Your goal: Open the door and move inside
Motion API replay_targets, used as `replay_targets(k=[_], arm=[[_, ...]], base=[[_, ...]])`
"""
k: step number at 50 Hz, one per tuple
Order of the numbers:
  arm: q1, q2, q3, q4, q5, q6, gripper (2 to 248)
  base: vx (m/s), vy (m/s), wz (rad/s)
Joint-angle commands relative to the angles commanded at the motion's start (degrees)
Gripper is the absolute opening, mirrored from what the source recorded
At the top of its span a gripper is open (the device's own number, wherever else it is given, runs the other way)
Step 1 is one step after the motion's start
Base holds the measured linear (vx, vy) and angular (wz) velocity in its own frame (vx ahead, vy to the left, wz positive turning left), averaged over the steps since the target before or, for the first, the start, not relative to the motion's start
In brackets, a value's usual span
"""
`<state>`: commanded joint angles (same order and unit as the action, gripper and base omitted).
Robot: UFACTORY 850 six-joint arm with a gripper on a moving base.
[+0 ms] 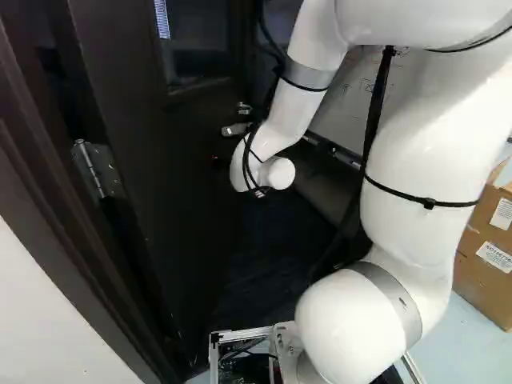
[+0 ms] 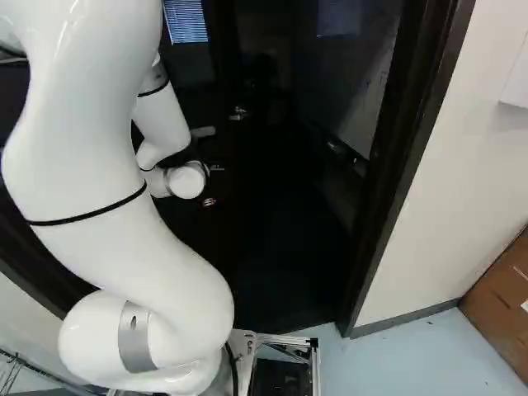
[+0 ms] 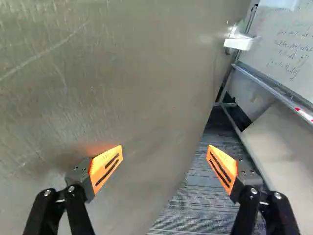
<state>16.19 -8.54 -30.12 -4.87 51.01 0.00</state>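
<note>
- Arm [image 1: 416, 152]: glossy white, smooth rounded tubes, bulbous joints
- Bands [image 1: 310, 74]: plain grey, around some joints
- Ties [image 1: 429, 203]: thin, black, looped round the tubes
- Cables [image 1: 279, 70]: black, along the forearm
- End effector [image 2: 213, 185]: black links, grey blocks, small silvery screws
- Pads [image 3: 106, 169]: bright orange, tapering, two dark slots each
- Base frame [image 2: 289, 340]: silvery metal bars
</note>
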Motion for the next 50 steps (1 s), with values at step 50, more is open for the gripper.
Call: replay_targets(k=[50], arm=[[6.2, -7.2, -8.2, 0.0, 0.0, 0.0, 247]], base=[[0.000, 0.000, 0.000]])
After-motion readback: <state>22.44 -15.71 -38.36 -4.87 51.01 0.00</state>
